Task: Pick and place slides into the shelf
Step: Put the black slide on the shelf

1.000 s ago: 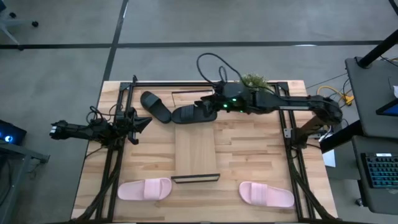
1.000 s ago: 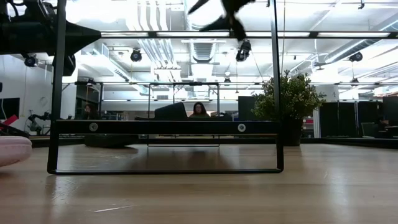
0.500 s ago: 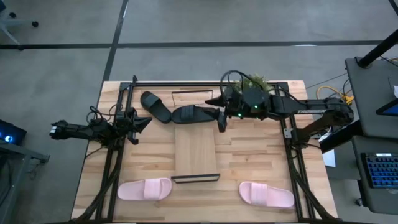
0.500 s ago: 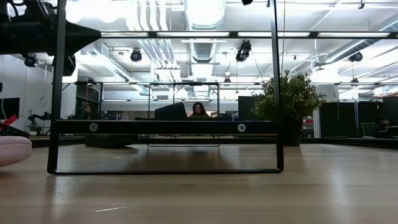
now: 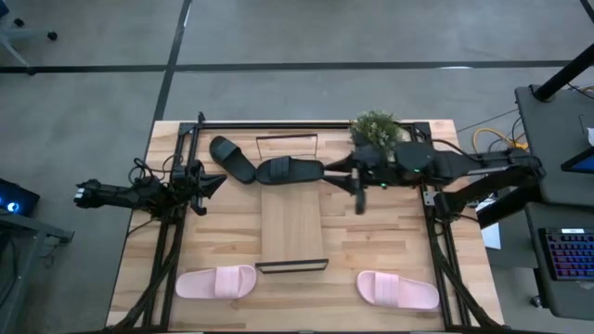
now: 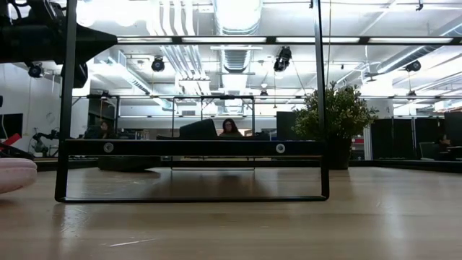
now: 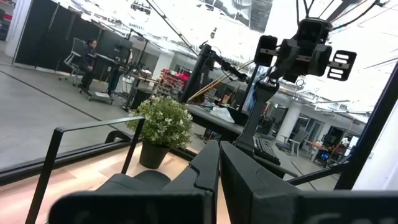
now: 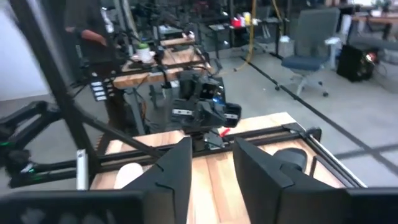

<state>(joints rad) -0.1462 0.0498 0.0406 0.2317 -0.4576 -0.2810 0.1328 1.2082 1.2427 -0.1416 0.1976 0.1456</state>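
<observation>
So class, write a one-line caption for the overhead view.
One black slide on the shelf's far end, another beside it on the table, two pink slides near, right tool empty beside them.

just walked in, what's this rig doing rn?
It's loading slides onto the shelf. One black slide sits at the shelf's far end, the other black slide beside it on the table. The right tool hangs empty just right of them. Both pink slides wait at the near edge. The left tool is parked shut.

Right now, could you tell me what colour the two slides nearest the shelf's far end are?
Black slides, clearest in the high view.
</observation>
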